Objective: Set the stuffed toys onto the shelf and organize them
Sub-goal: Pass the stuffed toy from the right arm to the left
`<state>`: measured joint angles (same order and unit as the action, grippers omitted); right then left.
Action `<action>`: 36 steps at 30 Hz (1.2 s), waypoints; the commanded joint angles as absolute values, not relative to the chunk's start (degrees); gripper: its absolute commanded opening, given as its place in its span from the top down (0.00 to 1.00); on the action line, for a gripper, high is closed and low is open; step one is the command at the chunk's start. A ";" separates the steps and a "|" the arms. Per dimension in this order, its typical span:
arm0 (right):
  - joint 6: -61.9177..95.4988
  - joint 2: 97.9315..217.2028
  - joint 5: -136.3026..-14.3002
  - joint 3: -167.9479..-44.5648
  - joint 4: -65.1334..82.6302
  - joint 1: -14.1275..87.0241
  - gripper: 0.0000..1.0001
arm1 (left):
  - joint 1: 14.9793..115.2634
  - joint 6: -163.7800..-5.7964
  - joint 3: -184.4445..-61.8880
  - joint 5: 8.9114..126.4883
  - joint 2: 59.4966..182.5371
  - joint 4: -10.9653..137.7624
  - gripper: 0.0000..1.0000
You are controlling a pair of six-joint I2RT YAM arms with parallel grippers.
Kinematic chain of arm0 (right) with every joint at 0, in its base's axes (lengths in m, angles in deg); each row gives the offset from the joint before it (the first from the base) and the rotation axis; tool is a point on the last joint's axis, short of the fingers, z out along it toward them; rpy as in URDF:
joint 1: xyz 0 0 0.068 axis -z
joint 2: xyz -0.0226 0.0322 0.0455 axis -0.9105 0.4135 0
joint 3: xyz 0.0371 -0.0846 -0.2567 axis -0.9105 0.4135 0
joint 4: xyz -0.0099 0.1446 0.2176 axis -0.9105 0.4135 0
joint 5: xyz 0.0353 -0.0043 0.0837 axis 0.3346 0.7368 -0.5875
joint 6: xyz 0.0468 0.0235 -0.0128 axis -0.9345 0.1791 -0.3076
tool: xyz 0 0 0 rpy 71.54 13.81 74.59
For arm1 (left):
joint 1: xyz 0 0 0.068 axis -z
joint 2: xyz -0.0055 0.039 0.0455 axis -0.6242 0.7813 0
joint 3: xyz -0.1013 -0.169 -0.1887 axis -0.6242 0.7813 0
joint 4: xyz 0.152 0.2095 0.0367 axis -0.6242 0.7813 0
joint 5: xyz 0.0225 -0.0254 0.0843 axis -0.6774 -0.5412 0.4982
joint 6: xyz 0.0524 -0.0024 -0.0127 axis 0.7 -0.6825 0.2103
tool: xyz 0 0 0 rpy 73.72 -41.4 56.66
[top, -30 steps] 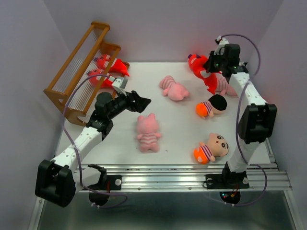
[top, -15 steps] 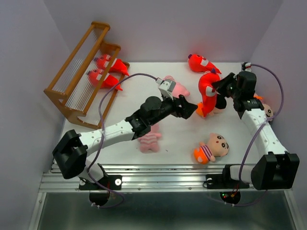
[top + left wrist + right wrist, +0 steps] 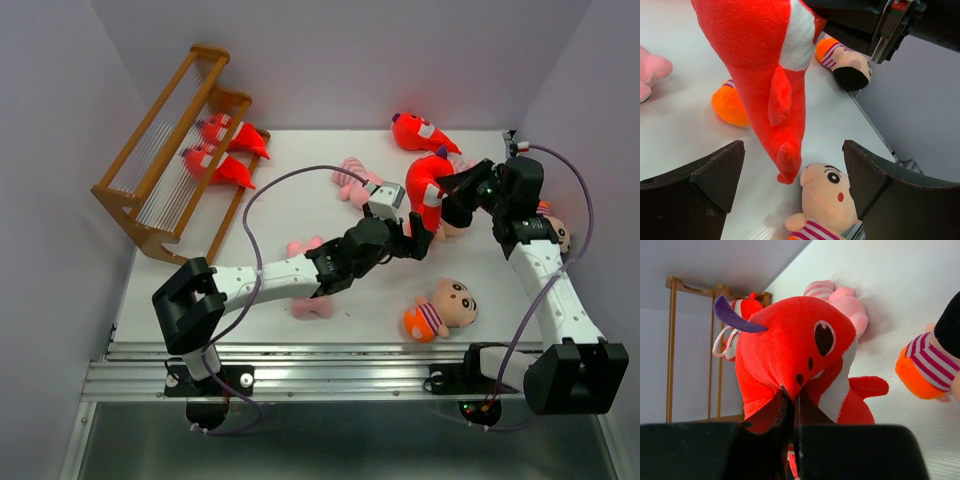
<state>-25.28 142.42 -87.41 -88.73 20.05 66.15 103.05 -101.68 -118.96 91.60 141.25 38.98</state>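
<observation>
Mostly hidden | pink pig (image 3: 310,308) under left arm (image 3: 270,272) | red monster (image 3: 765,75) top cropped

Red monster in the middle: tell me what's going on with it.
The right gripper is shut on the red monster, holding it up with its tail hanging down. The left gripper is open, one finger on either side of the tail without touching it, as if for a handover. Two other monsters lie on the shelf. The pigs and boy dolls lie on the table.

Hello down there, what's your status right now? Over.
Right gripper shut on red monster, held up. Left gripper open, at its tail. Two more monsters on shelf. Boy doll lies below.
</observation>
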 commanded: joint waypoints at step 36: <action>-31.67 138.80 -93.93 -83.97 12.99 68.92 0.99 | 107.79 -98.26 -126.93 106.80 151.16 39.66 0.30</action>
